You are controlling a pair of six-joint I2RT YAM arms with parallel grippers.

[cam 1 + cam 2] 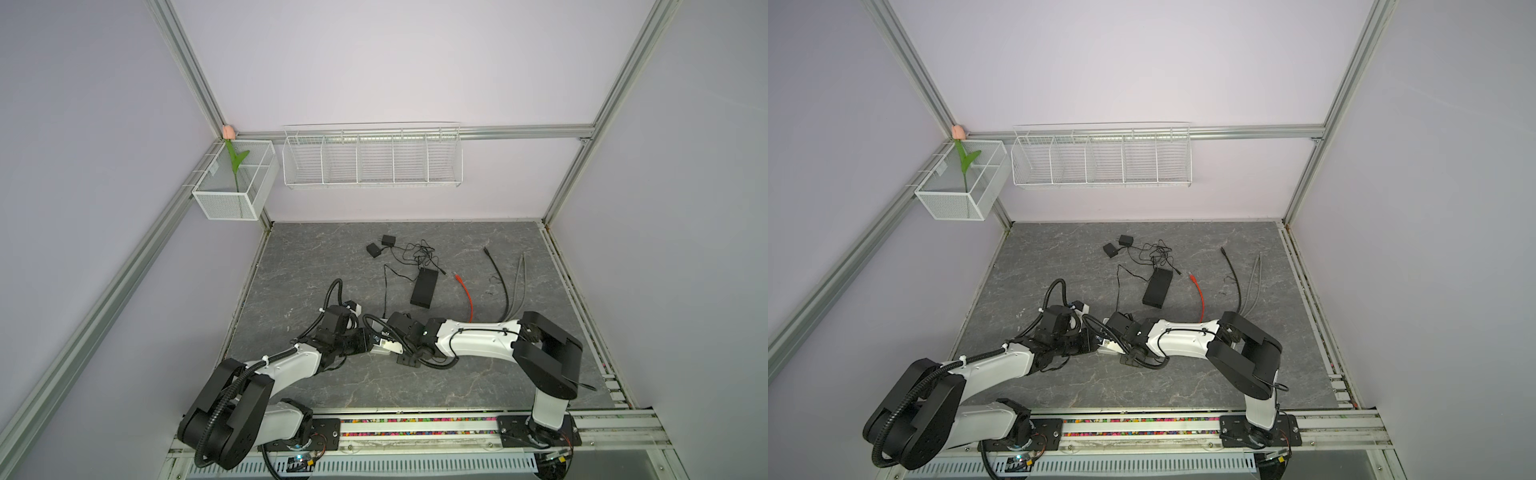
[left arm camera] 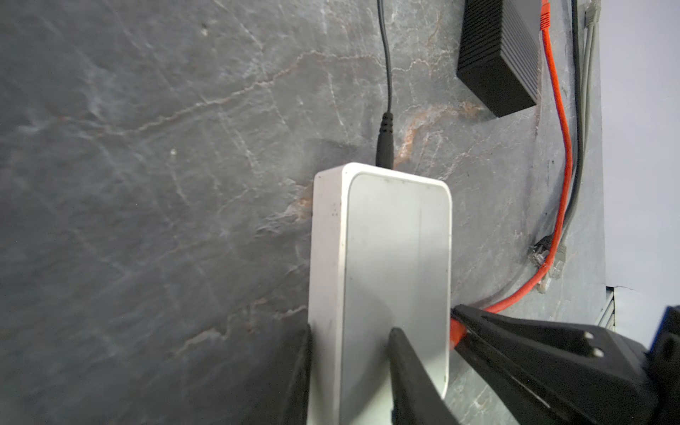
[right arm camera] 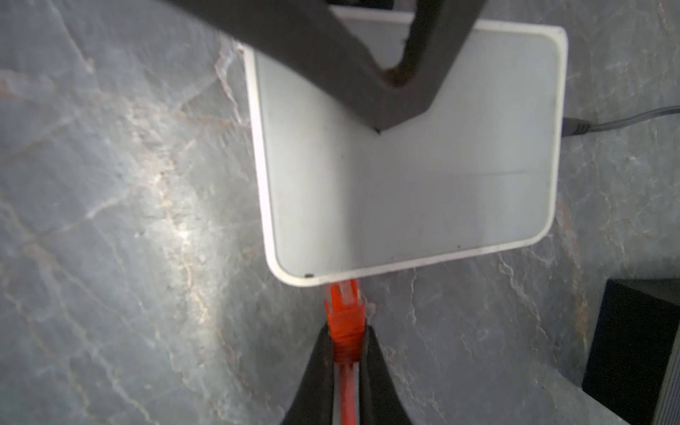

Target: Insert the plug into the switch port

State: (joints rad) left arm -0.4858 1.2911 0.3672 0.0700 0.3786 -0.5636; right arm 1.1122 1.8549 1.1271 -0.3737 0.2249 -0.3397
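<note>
Mesh basket (image 1: 232,201) with an artificial tulip (image 1: 236,162) in it hangs at the far left corner, and a wire rack (image 1: 372,160) runs along the back wall, both well clear of the work. On the slate tabletop (image 1: 307,266) the two arms meet near the front middle. The left gripper (image 2: 351,331) is closed on the near end of the white switch (image 2: 397,257), one finger against its side wall and the other pressed on its broad top face. In the right wrist view that upper finger lies across the switch and hides part of it. A black power lead (image 2: 384,147) is plugged into the switch's far end. At the switch's right side, the right gripper (image 3: 347,331) has its fingers clamped on the orange plug (image 3: 346,309). The plug's clear tip touches the lower edge of the switch casing; the port is hidden under that rim, so whether the plug is seated cannot be told. In both top views the wrists cover most of the switch. Behind it lie two small adapters (image 1: 376,250) with tangled leads and a black box (image 1: 424,289), near but apart. Further right, the orange cable (image 1: 468,297) trails back, then a black cable (image 1: 501,280) and grey cables (image 1: 518,286) beside it.
</note>
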